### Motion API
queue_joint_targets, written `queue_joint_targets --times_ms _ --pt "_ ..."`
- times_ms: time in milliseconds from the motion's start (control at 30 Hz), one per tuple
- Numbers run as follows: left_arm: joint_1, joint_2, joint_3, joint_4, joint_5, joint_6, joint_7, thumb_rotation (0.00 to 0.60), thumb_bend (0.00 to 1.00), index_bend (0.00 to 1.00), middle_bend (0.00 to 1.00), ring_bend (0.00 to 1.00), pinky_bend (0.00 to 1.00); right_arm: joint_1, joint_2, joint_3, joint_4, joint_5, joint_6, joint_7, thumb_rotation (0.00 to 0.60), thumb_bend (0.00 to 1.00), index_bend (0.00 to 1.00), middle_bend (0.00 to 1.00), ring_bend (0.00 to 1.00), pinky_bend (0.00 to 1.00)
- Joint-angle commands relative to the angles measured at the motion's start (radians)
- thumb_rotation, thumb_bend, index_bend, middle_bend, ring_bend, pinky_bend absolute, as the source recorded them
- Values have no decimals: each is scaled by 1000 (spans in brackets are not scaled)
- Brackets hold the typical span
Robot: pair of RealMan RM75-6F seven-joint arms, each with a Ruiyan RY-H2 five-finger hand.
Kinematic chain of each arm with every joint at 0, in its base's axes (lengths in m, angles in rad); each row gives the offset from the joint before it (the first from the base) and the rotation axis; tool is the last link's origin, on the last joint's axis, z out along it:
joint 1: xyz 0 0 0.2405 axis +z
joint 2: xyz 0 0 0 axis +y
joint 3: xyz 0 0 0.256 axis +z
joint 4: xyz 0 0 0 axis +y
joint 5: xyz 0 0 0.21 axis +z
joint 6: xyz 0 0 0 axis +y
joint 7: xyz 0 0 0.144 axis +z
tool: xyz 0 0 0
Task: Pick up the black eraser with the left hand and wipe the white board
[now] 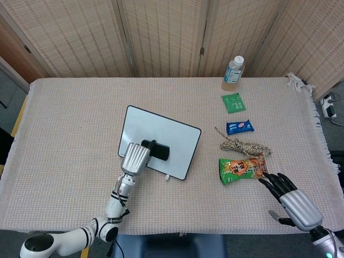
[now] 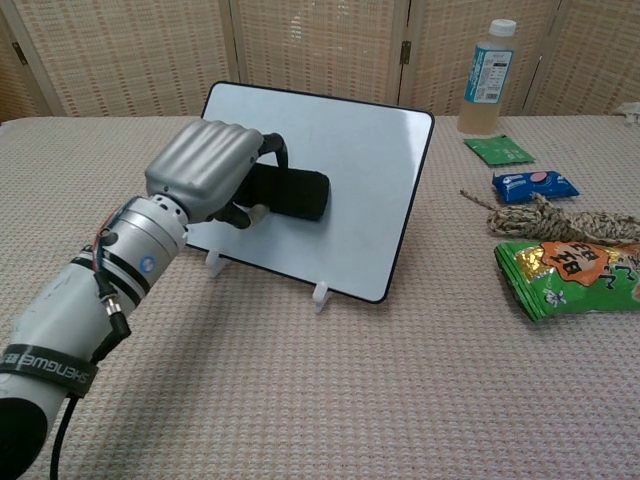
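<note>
The white board (image 1: pixel 166 134) (image 2: pixel 370 180) stands tilted on small white feet near the table's middle. My left hand (image 1: pixel 136 156) (image 2: pixel 206 168) grips the black eraser (image 1: pixel 160 151) (image 2: pixel 290 194) and presses it against the board's middle. My right hand (image 1: pixel 293 201) hovers open, fingers spread, at the table's front right, just past the snack bag; the chest view does not show it.
To the right of the board lie a green and orange snack bag (image 1: pixel 243 169) (image 2: pixel 575 275), a coil of twine (image 1: pixel 244 145) (image 2: pixel 545 217), a blue wrapper (image 1: pixel 239 127) (image 2: pixel 534 184), a green packet (image 1: pixel 233 102) (image 2: pixel 499 149) and a bottle (image 1: pixel 233 72) (image 2: pixel 488 78).
</note>
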Motion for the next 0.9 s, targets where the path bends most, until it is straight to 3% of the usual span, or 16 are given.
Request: queue_joint_targets --times_ms 33,300,600,900 --pt "-10 -8 2 17 -4 -5 -8 600 445 487 1000 1000 1000 -1 0 0 0 0 1 1 600 348 0 0 0 0" --pt "-24 -25 8 47 -20 -11 -18 600 441 393 1000 1000 1000 -2 4 1 1 1 5 10 600 348 0 0 0 0" --pt "-17 -9 23 2 -25 4 -2 600 331 283 1000 1000 1000 -8 4 -1 1 -8 16 5 600 348 0 0 0 0" --pt "48 68 62 -140 -38 44 48 600 284 257 1000 1000 1000 -16 -1 -4 5 -20 27 -10 600 348 0 0 0 0"
